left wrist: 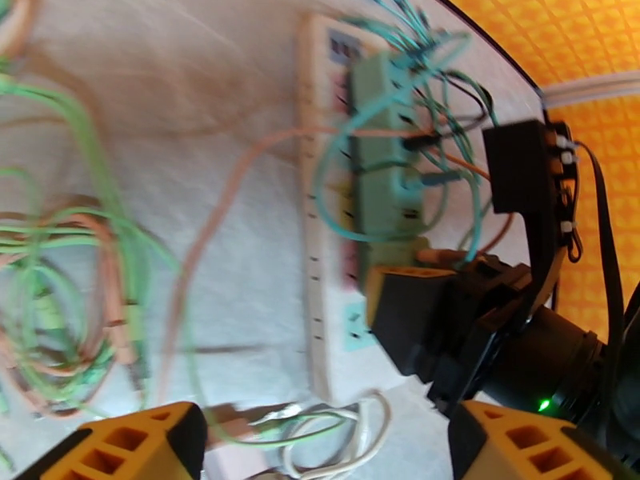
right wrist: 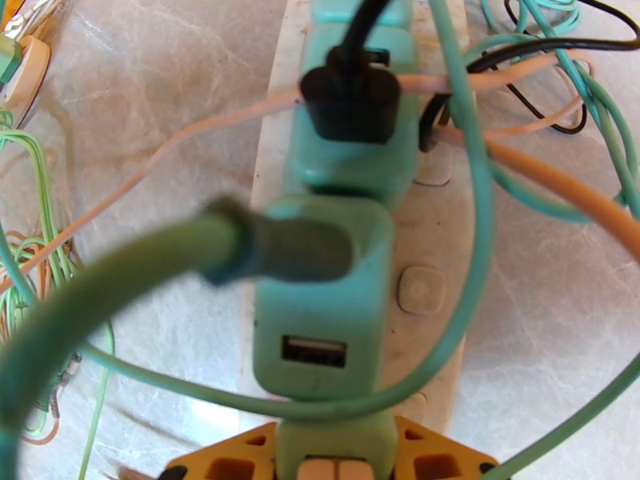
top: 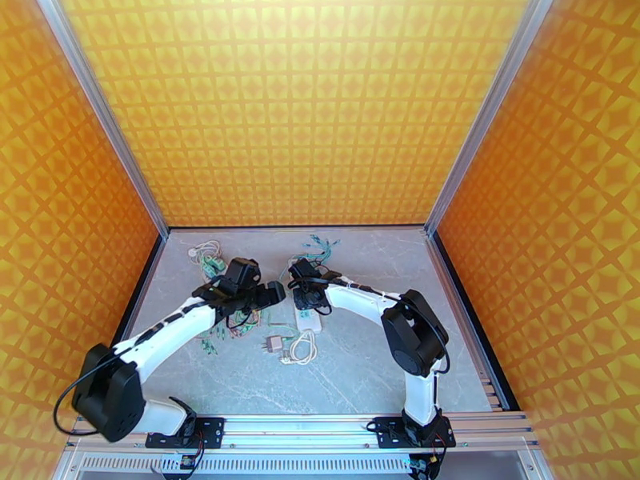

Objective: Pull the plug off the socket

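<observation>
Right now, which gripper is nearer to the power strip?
Right. The right gripper is over the strip, closed on a green plug; the left gripper hangs open to the strip's left, apart from it.

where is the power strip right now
The strip lies mid-table in the top view, under the right arm's fingers, which grip a green plug on it; its coiled cord lies nearer the bases.
</observation>
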